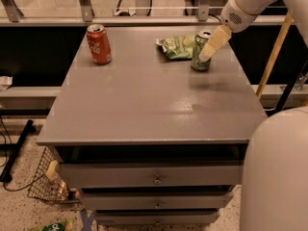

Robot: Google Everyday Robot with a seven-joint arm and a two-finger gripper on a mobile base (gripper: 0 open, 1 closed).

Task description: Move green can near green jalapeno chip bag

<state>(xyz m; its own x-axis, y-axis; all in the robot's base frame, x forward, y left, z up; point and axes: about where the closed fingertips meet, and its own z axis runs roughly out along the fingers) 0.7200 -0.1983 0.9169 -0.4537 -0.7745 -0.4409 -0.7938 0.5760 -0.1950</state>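
Observation:
The green can [197,57] stands upright on the grey table [154,105] at the back right. It is just to the right of the green jalapeno chip bag [176,46], which lies flat, and almost touches it. My gripper [207,55] comes down from the upper right and is at the can's right side, covering part of it. It is open and does not hold the can.
A red cola can [98,44] stands at the table's back left. Drawers [156,179] are below the table front. A wire basket [50,186] sits on the floor at the left. A wooden pole [274,52] leans at the right. My white body [276,172] fills the lower right.

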